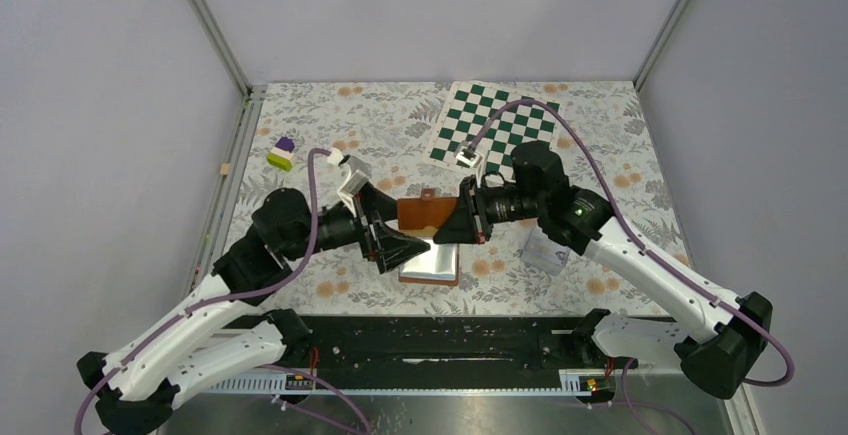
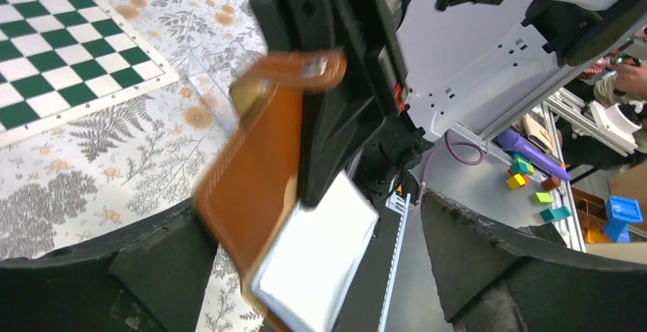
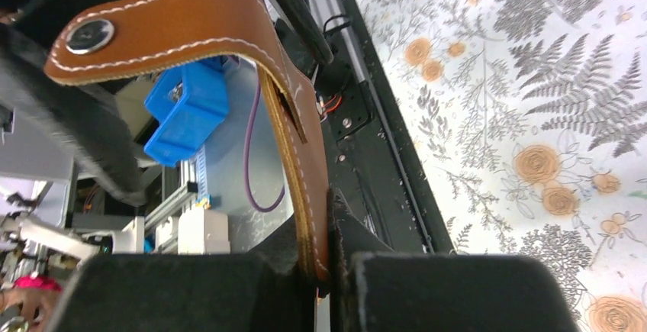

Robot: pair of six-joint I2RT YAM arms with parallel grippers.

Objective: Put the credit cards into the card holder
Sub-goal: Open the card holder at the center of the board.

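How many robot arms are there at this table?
2. The left arm reaches in from the near left, the right arm from the near right; both meet at the brown wallet mid-table. None looks hidden.

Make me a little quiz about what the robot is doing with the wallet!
1. True or false: the left hand is open.
2. What does the right hand pinch? A) a spoon B) the card holder C) a cup
3. Fill in: the checkerboard has white and ____ squares.
Key: 1 true; 2 B; 3 green.
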